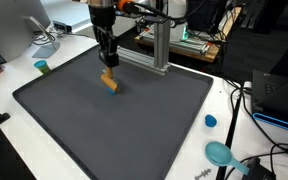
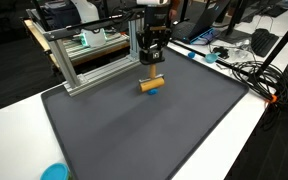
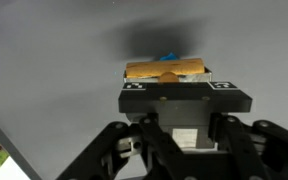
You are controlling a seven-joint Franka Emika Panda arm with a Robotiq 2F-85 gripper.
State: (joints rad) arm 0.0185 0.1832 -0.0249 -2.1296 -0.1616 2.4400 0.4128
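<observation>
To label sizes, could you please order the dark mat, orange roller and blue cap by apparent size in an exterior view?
1. dark mat
2. orange roller
3. blue cap, slightly smaller though nearer the camera

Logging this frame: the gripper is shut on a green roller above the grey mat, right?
Not green: the wrist view shows the gripper shut on an orange roller with a blue bit, above the grey mat.
</observation>
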